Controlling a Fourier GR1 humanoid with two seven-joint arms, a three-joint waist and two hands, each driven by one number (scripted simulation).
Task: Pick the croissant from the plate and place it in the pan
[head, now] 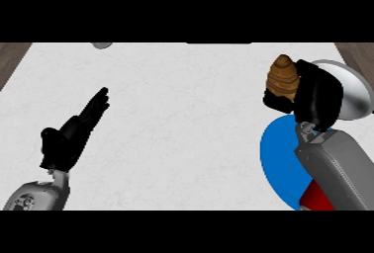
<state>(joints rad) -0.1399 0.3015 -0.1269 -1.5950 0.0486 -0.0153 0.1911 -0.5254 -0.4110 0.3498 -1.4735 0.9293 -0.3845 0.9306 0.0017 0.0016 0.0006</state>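
Note:
A brown croissant [283,75] is held upright in my right hand [315,96], whose fingers curl round its lower part. The hand sits just left of a grey pan [352,94] at the right edge and partly covers it. Below the hand lies the blue plate [280,154], half hidden by my right forearm. My left hand [73,133] rests open at the left, fingers straight and pointing up, holding nothing.
A red object [315,197] shows on the plate under my right forearm. A small grey thing [102,45] lies at the counter's far edge. Dark wood borders the white counter [182,123] at both upper corners.

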